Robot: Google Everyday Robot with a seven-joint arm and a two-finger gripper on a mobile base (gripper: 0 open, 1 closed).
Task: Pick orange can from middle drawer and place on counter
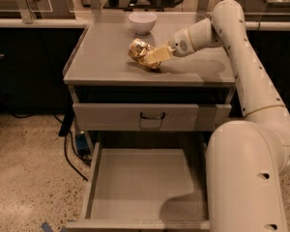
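Note:
The orange can (139,49), crinkled and gold-orange, is at the middle of the counter (104,54), tilted, with its lower end at or just above the surface. My gripper (153,57) reaches in from the right and is opening at the can's right side, its cream fingers (157,55) against it. The middle drawer (90,180) is pulled fully open below, and its flat gray floor holds nothing.
A white bowl (142,21) stands on the counter behind the can. The upper drawer with a black handle (152,117) is closed. My arm and base (246,178) stand along the right side, over the open drawer's right edge. Cables (70,149) lie on the floor at left.

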